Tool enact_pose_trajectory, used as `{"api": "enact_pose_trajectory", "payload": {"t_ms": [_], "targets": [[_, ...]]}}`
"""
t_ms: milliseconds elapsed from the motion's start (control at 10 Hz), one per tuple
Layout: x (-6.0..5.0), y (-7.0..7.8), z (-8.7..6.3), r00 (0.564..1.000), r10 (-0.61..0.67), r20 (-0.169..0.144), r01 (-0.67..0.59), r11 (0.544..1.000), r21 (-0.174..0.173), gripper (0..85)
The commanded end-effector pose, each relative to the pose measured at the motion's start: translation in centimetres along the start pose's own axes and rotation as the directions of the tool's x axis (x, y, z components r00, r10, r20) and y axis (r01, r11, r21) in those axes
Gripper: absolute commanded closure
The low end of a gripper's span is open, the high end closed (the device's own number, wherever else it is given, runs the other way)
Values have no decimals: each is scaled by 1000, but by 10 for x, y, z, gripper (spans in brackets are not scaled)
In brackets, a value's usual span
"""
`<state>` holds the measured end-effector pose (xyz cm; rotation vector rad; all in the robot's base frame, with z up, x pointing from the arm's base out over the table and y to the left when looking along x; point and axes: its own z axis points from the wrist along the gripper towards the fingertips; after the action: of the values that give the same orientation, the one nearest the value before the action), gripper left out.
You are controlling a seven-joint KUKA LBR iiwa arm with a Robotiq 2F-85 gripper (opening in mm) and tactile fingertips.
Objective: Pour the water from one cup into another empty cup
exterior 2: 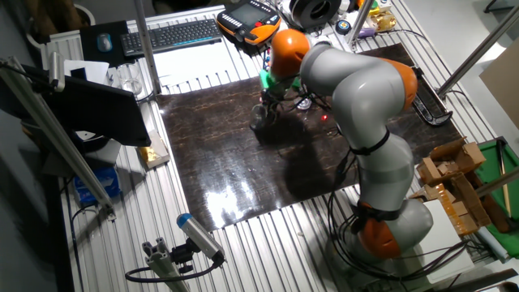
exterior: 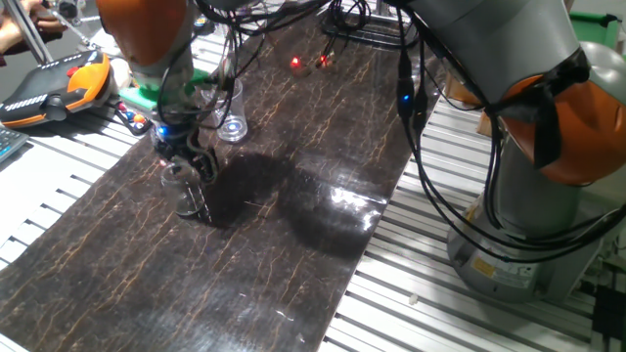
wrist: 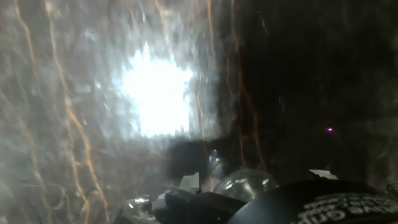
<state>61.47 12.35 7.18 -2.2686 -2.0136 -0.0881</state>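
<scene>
Gripper (exterior: pixel 188 168) hung low over the dark mat (exterior: pixel 293 244), its fingers around the short glass tumbler (exterior: pixel 186 191), which stood upright on the mat; any water inside was too faint to tell. Right of it, near the mat's far edge, stood the taller clear cup (exterior: pixel 231 115), apparently empty.

The KUKA arm (exterior 2: pixel 357 105) bends from its base at 4 o'clock in the other fixed view toward 11 o'clock. Its hand (exterior: pixel 186 171) points straight down, fingers low and open around the short glass tumbler (exterior: pixel 184 191).
</scene>
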Motion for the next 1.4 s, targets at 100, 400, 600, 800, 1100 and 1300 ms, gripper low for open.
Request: {"api": "enact_pose_trajectory", "payload": {"t_ms": [100, 400, 600, 800, 1100, 1300], "targets": [[-8, -1, -26, 1000, -14, 12, 14, 1000, 8, 0], [-21, -8, -70, 995, -86, 41, 86, 996, 5, 50], [-23, -15, -97, 989, -147, 33, 147, 989, 4, 267], [-17, -23, -123, 977, -206, 46, 206, 979, 4, 463], [-14, -34, -144, 956, -284, 73, 284, 959, 11, 843], [-26, -35, -154, 942, -329, 68, 329, 944, 13, 843]]}}
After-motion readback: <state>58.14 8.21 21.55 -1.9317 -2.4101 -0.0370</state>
